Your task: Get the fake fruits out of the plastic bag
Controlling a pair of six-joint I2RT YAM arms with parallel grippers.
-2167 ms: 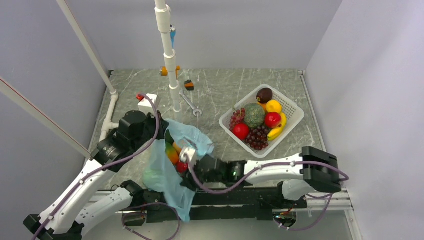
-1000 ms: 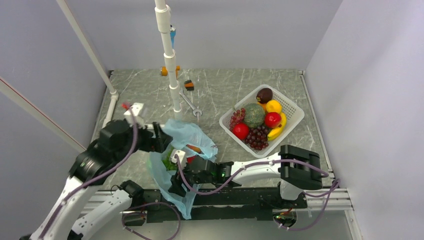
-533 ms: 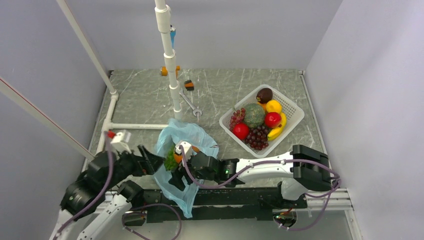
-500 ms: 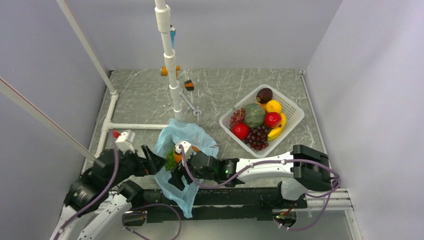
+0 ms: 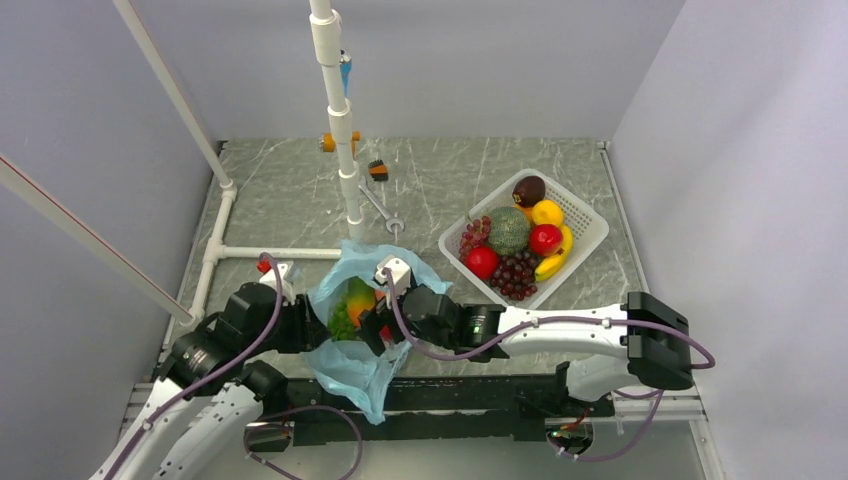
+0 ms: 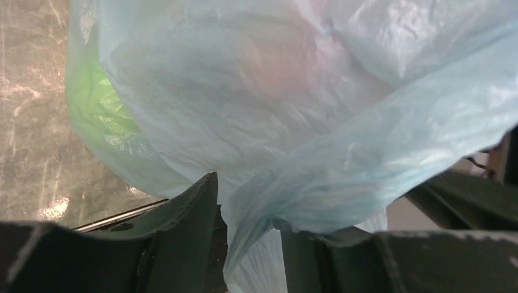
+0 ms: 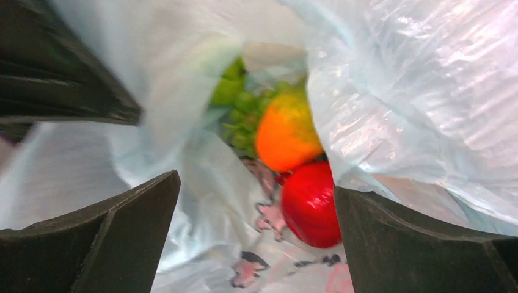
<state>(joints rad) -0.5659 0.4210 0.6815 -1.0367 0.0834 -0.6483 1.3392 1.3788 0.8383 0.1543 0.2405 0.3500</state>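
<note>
The plastic bag (image 5: 352,372) sits at the near edge of the table (image 5: 450,170), a little left of the middle. Its pale blue film is puffed up between the two arms, and its lower end hangs over that near edge. The mouth gapes upward, and from above I can see the fake fruits (image 5: 352,305) bunched inside it, all of them in the bag. The left gripper (image 5: 312,328) is pressed against the bag's left side. In its own camera a gathered fold of the bag (image 6: 305,122) runs down between its dark fingers (image 6: 183,226), and the jaws are still part open, closing on the plastic. A lime-green glow shows through the film on the left. The right gripper (image 5: 383,330) reaches in from the right and is poked into the bag's mouth. Its jaws are spread wide with nothing between them but crinkled film (image 7: 415,91). Just ahead of its fingertips (image 7: 253,183) lie the orange-green mango (image 7: 286,131), a red fruit (image 7: 311,204) touching it from below, and the green grape bunch (image 7: 241,113) tucked behind them. Well apart from all this, toward the table's right edge, stands a white slotted basket (image 5: 585,222) full of other fruit. A white pipe post (image 5: 340,120) rises from the table beyond the bag.
</note>
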